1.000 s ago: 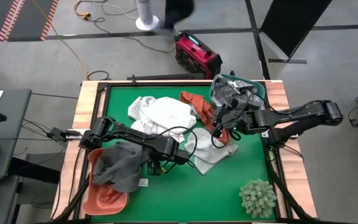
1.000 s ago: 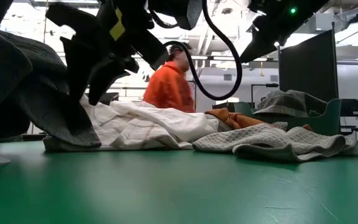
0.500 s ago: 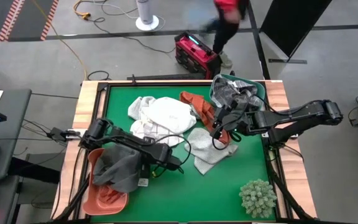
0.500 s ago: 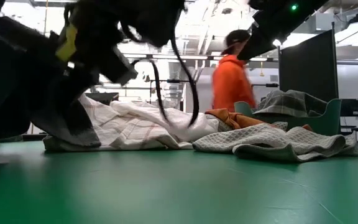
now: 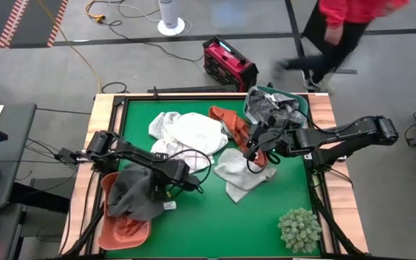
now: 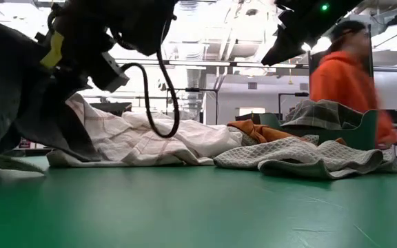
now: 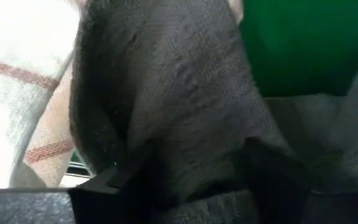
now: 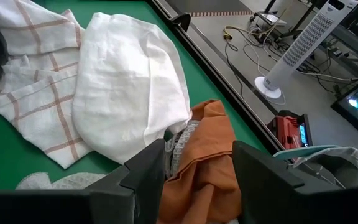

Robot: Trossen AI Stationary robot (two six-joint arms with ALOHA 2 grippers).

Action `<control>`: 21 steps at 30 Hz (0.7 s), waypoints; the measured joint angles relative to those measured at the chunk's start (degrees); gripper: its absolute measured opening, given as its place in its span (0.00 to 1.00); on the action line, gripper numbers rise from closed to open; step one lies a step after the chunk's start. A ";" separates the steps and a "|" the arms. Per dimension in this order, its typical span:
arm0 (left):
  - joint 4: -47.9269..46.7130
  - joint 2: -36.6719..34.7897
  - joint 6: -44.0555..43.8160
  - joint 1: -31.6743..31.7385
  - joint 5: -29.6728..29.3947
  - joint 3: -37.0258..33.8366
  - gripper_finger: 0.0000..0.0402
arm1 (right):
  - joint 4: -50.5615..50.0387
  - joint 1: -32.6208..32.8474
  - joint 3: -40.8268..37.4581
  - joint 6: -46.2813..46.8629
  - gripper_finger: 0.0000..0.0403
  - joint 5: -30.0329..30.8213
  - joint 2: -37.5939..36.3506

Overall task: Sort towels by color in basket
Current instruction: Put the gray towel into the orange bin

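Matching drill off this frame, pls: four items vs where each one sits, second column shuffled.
Items:
1. plain grey cloth towel
2. rust-orange cloth towel
3. spiky pale-green plant ball
4. grey checked cloth towel

Places:
A. inside the green plastic basket at the table's far right corner
B. alone near the front right corner of the green table
C. under the open left claw, draped over the rust-orange basket at front left
D. on the table beside the green basket, next to the plain white towel

Pairs: 1-C, 2-D, 3-B, 4-A
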 joint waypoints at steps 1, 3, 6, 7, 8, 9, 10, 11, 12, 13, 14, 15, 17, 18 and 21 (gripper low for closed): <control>0.07 0.03 0.75 0.01 -0.10 -0.38 0.54 | -0.01 0.01 0.00 0.00 0.54 0.00 0.00; 0.18 0.09 2.14 0.00 -0.49 -0.45 0.49 | 0.01 -0.01 0.00 0.00 0.54 0.00 0.00; -0.08 0.09 3.05 -0.01 -1.37 0.26 0.37 | -0.01 -0.01 0.00 -0.02 0.54 0.00 0.02; -0.10 0.09 3.17 -0.01 -1.41 0.62 0.31 | -0.01 -0.01 0.00 -0.02 0.54 0.00 0.02; -0.13 0.09 3.61 -0.03 -1.43 0.94 0.25 | -0.01 -0.01 0.00 -0.02 0.54 0.00 0.02; -0.15 0.09 4.18 -0.03 -1.42 1.22 0.18 | -0.02 -0.01 0.00 -0.02 0.54 0.00 0.02; -0.16 0.09 4.75 -0.03 -1.42 1.45 0.11 | -0.06 -0.01 0.00 -0.02 0.54 0.00 0.02; -0.16 0.09 5.09 -0.03 -1.42 1.64 0.06 | -0.06 -0.01 0.00 -0.02 0.54 0.00 0.02; -0.20 0.09 5.18 -0.03 -1.40 1.86 0.03 | -0.06 -0.01 0.00 -0.02 0.54 0.00 0.02; -0.21 0.09 5.28 -0.03 -1.33 2.17 0.03 | -0.06 -0.01 0.00 -0.02 0.54 0.00 0.02; -0.21 0.09 5.61 -0.03 -1.01 2.61 0.02 | -0.07 -0.01 0.00 -0.02 0.54 0.00 0.02; -0.18 -0.14 5.97 -0.03 -0.43 3.07 0.01 | -0.08 -0.01 0.00 -0.02 0.54 0.00 0.02; -0.22 -0.89 6.04 -0.06 0.38 4.60 0.01 | -0.08 -0.01 0.00 -0.02 0.54 0.00 0.02; -0.20 -1.42 5.87 -0.06 0.47 5.65 0.01 | -0.08 -0.01 0.00 -0.02 0.54 0.00 0.02; -0.23 -3.83 4.78 -0.06 1.71 9.17 0.01 | -0.10 -0.01 0.00 -0.02 0.54 0.00 0.02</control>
